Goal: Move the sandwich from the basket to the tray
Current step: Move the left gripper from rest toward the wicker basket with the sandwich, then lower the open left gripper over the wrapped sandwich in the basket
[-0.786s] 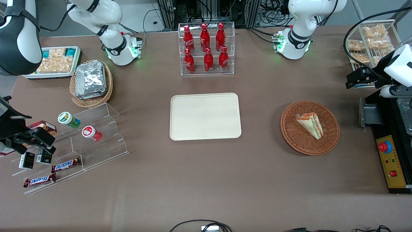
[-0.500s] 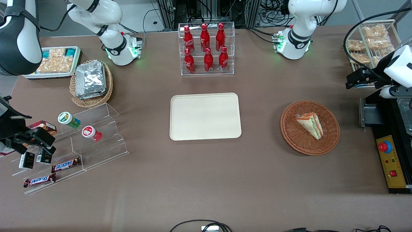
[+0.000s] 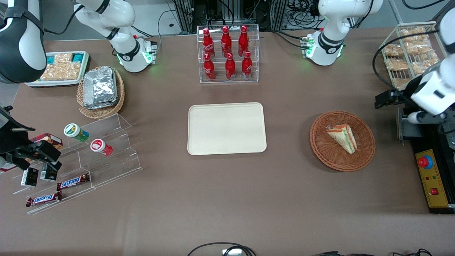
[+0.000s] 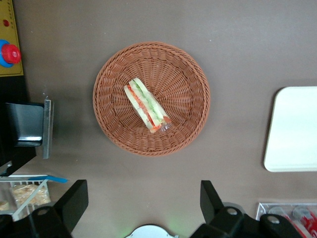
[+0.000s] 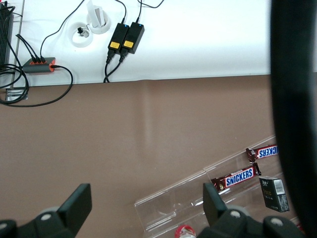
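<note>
— On the brown table, cream tray (image 3: 226, 128) bare; wicker basket (image 3: 342, 140) toward my working arm's end. What next?

— Sandwich (image 4: 146, 104) lies in it. My gripper (image 4: 139, 201), spread wide and high above, should descend centred, pinching across the bread faces.

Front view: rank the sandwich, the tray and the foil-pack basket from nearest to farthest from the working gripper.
The gripper, fingers spread open, hangs at the working arm's end of the table.
1. sandwich, in the basket, beside the gripper.
2. tray, mid-table.
3. foil-pack basket, toward the parked arm's end.
</note>
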Robot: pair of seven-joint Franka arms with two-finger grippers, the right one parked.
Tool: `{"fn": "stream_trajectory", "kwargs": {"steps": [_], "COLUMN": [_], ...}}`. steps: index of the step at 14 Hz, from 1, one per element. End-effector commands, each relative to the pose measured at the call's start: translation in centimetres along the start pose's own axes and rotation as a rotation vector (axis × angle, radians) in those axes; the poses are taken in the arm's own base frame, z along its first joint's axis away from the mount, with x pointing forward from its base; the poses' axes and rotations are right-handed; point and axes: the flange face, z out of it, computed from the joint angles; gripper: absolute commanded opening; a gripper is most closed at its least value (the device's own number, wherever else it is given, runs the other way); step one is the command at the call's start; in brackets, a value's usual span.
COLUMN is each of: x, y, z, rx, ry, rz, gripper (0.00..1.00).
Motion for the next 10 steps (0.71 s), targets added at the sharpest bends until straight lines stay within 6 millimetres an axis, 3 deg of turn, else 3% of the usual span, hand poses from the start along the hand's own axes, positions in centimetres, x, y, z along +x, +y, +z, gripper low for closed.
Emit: {"fn": "stream_trajectory", "kwargs": {"steps": [1,7,10], "x": [-0.2,-0.1,-0.9], "y": [0.2,0.0,-0.2], "z": [3.5,9.7,13.1], "rx": [0.01,0.024,0.016], "ry": [0.014,0.039,0.088], "rz": [-0.076,-0.205,-0.249], "gripper": [1.0,1.0,1.0]}}
